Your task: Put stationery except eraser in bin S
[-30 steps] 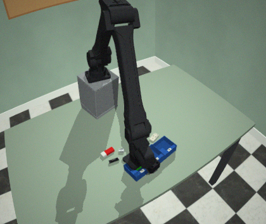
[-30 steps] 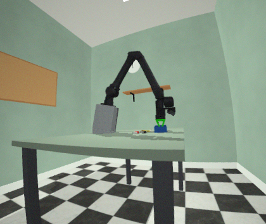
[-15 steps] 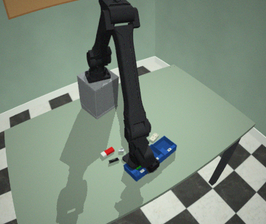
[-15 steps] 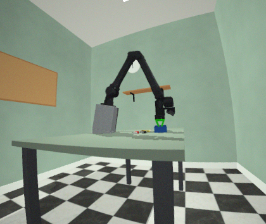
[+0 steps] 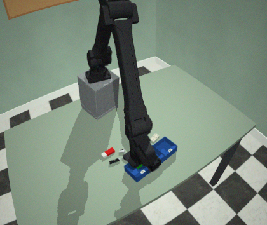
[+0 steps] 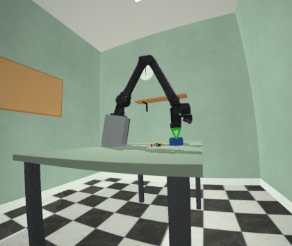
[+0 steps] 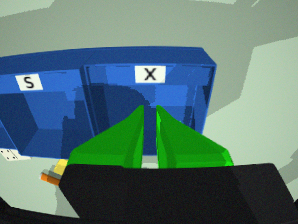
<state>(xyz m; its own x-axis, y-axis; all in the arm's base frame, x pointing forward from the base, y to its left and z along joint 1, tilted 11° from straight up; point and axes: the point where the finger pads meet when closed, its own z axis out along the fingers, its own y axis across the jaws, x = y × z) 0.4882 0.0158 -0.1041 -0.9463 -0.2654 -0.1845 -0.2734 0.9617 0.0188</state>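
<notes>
- Gripper [image 7: 150,111]: green fingers are drawn nearly together and nothing is seen between them.
- It is hung just above the bin [image 7: 173,56], at compartment X [image 7: 149,74]; S [image 7: 28,83] is found to its left.
- A black piece [image 5: 114,161], judged to be stationery, is seen on the table outside the bin, near the gripper on the eraser [image 5: 108,152] side.

The top view looks down from high up at the table [image 5: 190,105] and the blue bins [image 5: 166,147]. The exterior view sits low and far off, looking across the table [image 6: 121,161]. The wrist view is very close to the bins [image 7: 100,96]. All three show the bins [image 6: 176,141].
</notes>
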